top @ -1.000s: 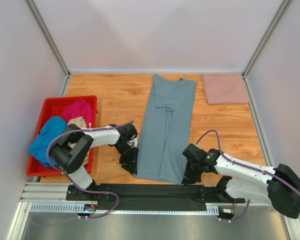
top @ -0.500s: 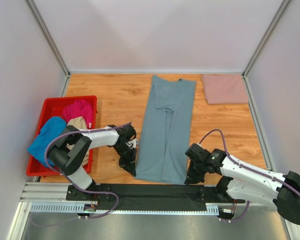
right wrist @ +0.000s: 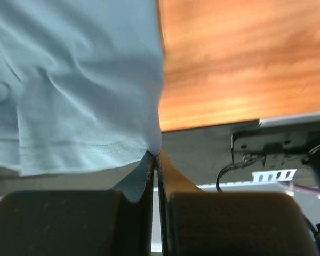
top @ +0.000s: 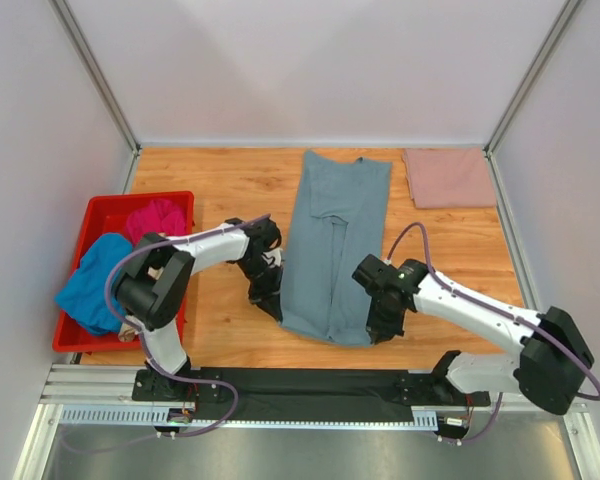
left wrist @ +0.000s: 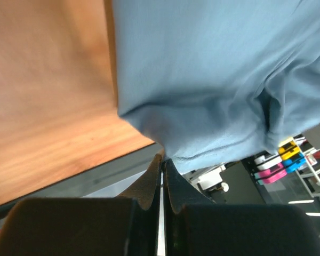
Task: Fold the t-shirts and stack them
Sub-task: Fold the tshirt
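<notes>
The grey-blue shirt (top: 335,240) (folded into a long, smooth strip) is laid mid-frame on the worktop (top: 230,190). Its near hem corners are pinched by the left claw (top: 272,303) and right claw (top: 373,328).

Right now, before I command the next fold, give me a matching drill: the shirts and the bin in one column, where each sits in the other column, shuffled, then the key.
Things:
1. grey-blue t-shirt
2. dusty-pink t-shirt
3. bright blue t-shirt
4. red bin

Places:
A. far right corner of the table, folded flat
B. left side of the table, holding shirts
C. lengthwise down the middle of the table
D. bunched in the bin, spilling over its left wall

Pairs: 1-C, 2-A, 3-D, 4-B
</notes>
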Controlling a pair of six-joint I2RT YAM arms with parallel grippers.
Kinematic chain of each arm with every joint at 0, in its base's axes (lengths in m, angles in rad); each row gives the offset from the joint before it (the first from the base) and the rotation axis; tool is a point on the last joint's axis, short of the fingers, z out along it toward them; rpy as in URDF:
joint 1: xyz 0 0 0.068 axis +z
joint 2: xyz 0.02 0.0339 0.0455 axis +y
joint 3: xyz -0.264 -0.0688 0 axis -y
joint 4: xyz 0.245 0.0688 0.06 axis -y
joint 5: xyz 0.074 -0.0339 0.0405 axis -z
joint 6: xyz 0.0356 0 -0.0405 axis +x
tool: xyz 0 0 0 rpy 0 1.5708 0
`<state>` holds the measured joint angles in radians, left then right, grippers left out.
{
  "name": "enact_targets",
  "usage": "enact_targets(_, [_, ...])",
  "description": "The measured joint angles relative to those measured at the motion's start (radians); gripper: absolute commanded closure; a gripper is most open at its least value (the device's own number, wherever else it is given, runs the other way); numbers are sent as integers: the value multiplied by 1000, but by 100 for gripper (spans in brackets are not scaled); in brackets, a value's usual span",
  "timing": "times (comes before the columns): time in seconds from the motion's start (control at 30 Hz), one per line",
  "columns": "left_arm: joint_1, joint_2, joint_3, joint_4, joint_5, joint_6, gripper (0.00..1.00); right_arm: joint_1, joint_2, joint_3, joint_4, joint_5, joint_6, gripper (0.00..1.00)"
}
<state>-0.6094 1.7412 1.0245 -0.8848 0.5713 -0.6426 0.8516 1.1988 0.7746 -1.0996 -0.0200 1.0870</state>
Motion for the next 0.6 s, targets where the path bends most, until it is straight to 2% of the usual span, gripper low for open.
enact_targets(0.2, [87,170,243,-65,-39,44,100,-201,161,174,-24,49,-155,100])
enact_targets(0.37, [148,319,489,-93,-37,57,100,-399,381,412,-17,67,-329,100])
enact_targets(0.6, [200,641,1027,-153,-24,85,100,-588,756,842,-38,49,-528,100])
